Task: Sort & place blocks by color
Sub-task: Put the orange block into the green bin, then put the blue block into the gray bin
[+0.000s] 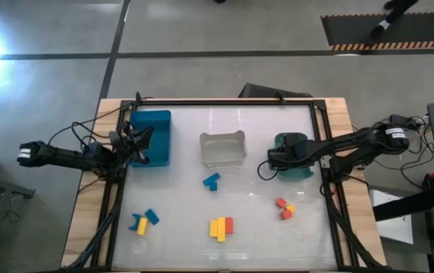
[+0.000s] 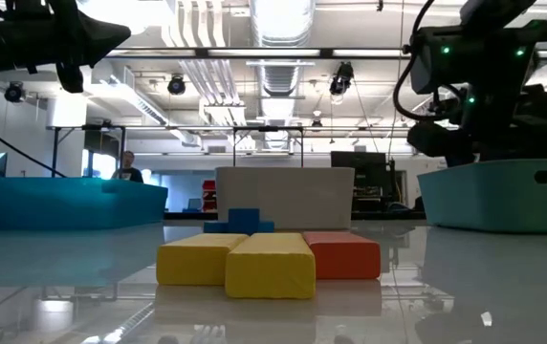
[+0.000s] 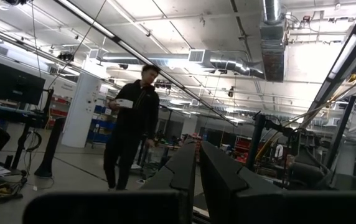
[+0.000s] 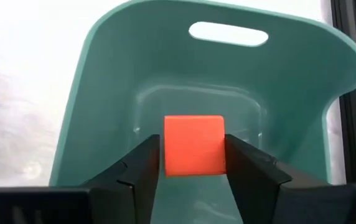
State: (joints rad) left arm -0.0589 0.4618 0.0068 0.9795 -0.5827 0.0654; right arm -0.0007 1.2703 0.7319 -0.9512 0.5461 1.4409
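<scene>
The right gripper (image 4: 192,163) hangs over the green bin (image 4: 103,93), with a red cube (image 4: 193,144) sitting between its two dark fingers. In the right wrist view the fingers are closed against both sides of the cube, gripping it. From above, that gripper (image 1: 275,159) is over the near-left part of the green bin (image 1: 302,171), at the right end of a row of three bins.

The step in hand, by my reading, is dropping a red block into the green bin. The next move calls for the fingers to part fully so the cube falls clear, then a lift straight up before reaching for another block.

The left gripper (image 1: 135,140), pressed together and empty, waits above the blue bin (image 1: 155,125) at the left end of the row. A clear bin (image 1: 223,138) stands between the two.

Most blocks lie loose on the desk (image 1: 255,235) (so sorting looks barely begun): a blue pair (image 1: 212,182) near the middle, red and yellow ones (image 1: 284,208) near the green bin, a yellow-and-red group (image 1: 220,227) at the front, and yellow and blue ones (image 1: 145,221) front left.
</scene>
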